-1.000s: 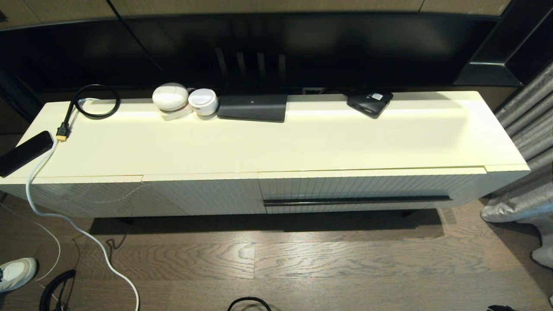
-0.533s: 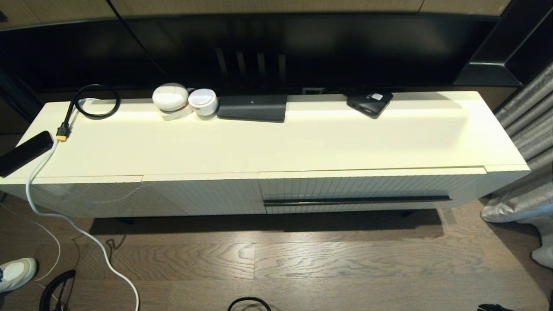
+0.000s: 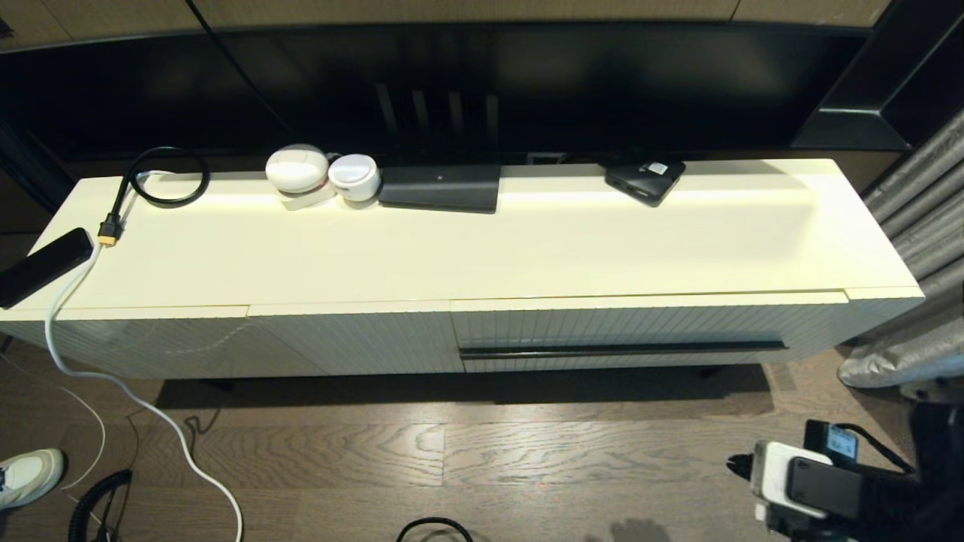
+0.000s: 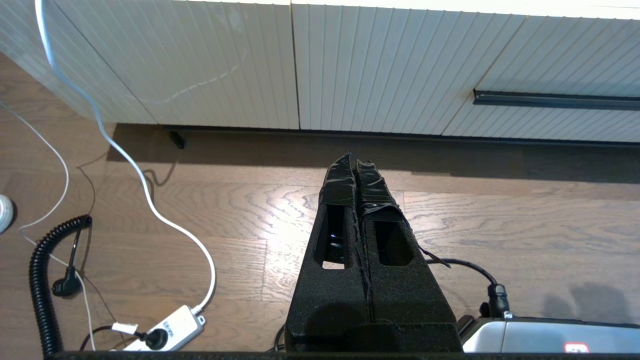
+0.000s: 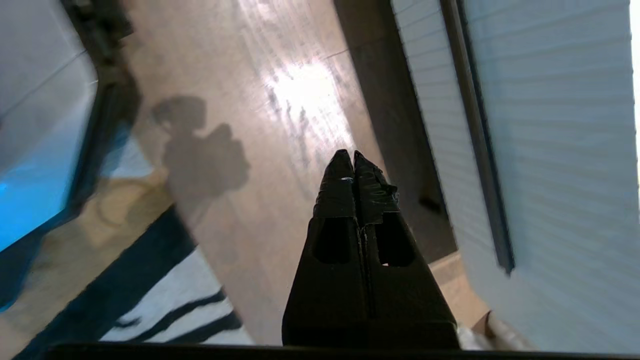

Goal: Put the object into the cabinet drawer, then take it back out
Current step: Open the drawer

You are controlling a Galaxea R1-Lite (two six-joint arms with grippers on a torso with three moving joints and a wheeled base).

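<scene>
So I'm looking down at a long cream cabinet [image 3: 482,248] sitting on a wood floor [image 3: 452,452], with a big dark TV screen [image 3: 482,83] behind it. The drawer [image 3: 648,331] is on the cabinet's right half, ribbed front, fully pushed in, with its thin black handle bar [image 3: 621,349] running along the lower part of the front. The ribbed panels to its left have no bar.

My right arm is in at the bottom right corner of the head view, high over the floor and well in front of the drawer. The right gripper [image 5: 354,157] has its fingers pressed together with nothing between them, tips pointing mostly down at the floor with the drawer front off to one side. The left gripper [image 4: 354,160] is parked low, also pinched together and empty, aimed at the floor in front of the cabinet's plain panels.

On top along the back: a flat black box [image 3: 440,188], a small black gadget [image 3: 645,179], two white round things [image 3: 320,175], and a looped black cable [image 3: 162,177]. A white cord [image 3: 113,376] trails off the left end to the floor. I can't tell which of these is the object meant for the drawer.
</scene>
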